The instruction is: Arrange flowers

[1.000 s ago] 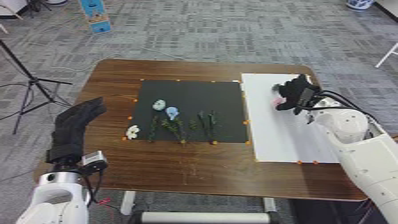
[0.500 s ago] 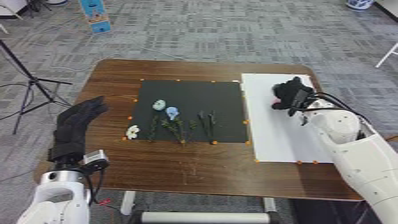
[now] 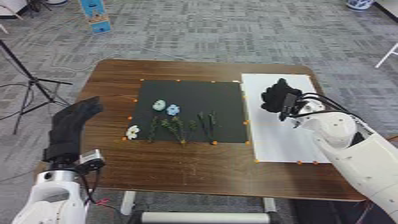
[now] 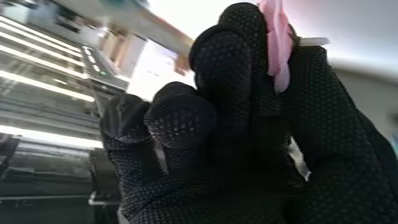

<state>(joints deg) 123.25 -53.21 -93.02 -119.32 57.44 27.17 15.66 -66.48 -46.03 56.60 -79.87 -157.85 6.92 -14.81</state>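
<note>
The right hand [image 3: 279,96] had moved slightly left across the upper right of the frame, over a white sheet [image 3: 298,145]. Its fingers pinched a pink flower [image 4: 278,47] against the thumb, the pink material lying right at the fingertips in the right wrist view. Well apart from that hand, left of centre, a pale green flower [image 3: 159,105] and a blue flower [image 3: 173,109] lay side by side on a dark mat [image 3: 191,90], with green stems [image 3: 210,127] below them. A white flower [image 3: 132,132] lay at the mat's lower left corner. At the frame's left, the left hand [image 3: 71,122] was open, fingers extended.
</note>
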